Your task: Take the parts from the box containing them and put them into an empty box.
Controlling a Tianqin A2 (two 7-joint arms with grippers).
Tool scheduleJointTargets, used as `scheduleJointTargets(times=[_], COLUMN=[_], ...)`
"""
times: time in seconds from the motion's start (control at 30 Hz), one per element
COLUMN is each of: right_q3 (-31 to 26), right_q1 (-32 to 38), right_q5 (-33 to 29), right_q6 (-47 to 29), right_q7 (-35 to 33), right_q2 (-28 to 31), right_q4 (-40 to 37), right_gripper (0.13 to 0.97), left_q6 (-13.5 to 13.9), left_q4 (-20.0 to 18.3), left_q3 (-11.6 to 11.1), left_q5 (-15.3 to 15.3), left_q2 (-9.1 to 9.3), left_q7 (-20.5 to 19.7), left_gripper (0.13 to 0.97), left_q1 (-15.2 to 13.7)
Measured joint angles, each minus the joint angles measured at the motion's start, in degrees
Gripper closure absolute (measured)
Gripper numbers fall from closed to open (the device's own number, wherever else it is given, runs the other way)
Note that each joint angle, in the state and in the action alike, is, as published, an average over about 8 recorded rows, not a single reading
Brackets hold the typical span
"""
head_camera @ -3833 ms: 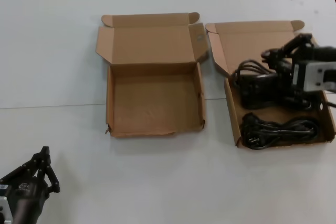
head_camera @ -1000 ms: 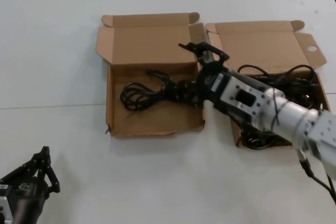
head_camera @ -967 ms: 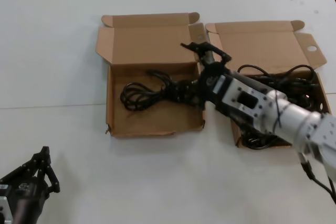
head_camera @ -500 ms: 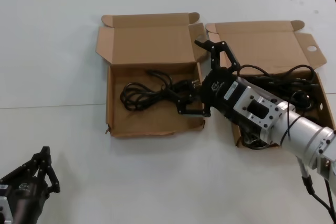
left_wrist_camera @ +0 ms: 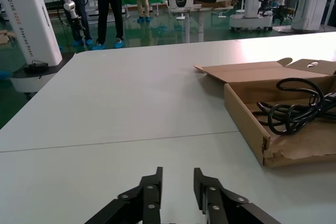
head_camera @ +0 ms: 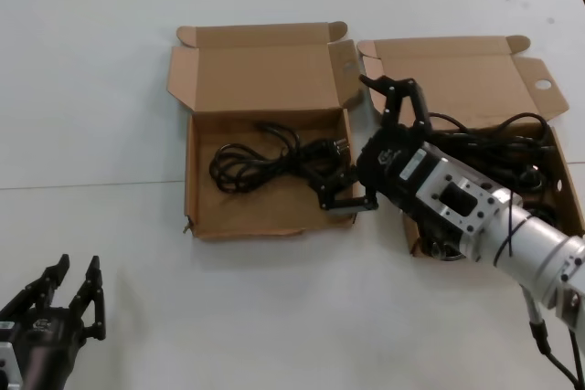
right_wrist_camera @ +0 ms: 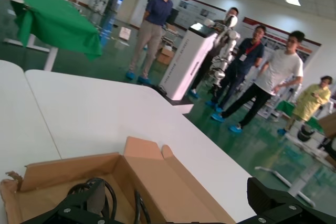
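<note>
1 coiled black power cable (head_camera: 265,160) with its chunky plug lies loose on the floor of the left cardboard box (head_camera: 203,218), whose low front wall is ragged and torn at 1 corner; the same coil shows in the left wrist view (left_wrist_camera: 294,109). More black cables (head_camera: 512,139) remain bundled in the right cardboard box (head_camera: 457,66), which has an oval hole in its side flap and is largely covered by the right arm. The 2 boxes sit side by side, lids hinged open, on a white desk (head_camera: 110,70). The right gripper (head_camera: 370,143) hangs over the adjoining walls of the 2 boxes, just beside the plug, its jaws spread wide and holding nothing. The left gripper (head_camera: 73,285) rests low near the front left of the desk, well apart from the boxes, its jaws parted by a narrow gap and empty.
</note>
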Motion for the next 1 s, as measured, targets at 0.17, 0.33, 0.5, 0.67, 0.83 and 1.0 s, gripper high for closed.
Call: scheduleJointTargets(times=[0.17,0.33,0.5,0.67,0.83,1.0], right_q3=[0.8,1.6,2.5,3.4,4.3,5.1], right_q1=[-2.2,-4.6,-7.0,-9.4,-11.8,-14.2], right_q5=[0.9,2.0,3.0,4.1,5.1,6.2], right_q6=[1.8,3.8,5.9,7.9,9.9,12.0], right_q7=[0.0,0.0,0.0,0.0,0.0,0.0], right_q2=[0.1,0.2,0.3,0.4,0.5,0.6], right_q4=[0.8,1.8,2.7,3.7,4.6,5.5], right_gripper=[0.147,0.129,0.129,0.129,0.129,0.129], left_q6=[0.0,0.0,0.0,0.0,0.0,0.0], left_q4=[0.0,0.0,0.0,0.0,0.0,0.0], left_q3=[0.0,0.0,0.0,0.0,0.0,0.0], left_q5=[0.0,0.0,0.0,0.0,0.0,0.0], left_q2=[0.0,0.0,0.0,0.0,0.0,0.0], left_q7=[0.0,0.0,0.0,0.0,0.0,0.0], left_gripper=[0.804,0.705,0.613,0.479,0.453,0.345], left_q1=[0.0,0.0,0.0,0.0,0.0,0.0])
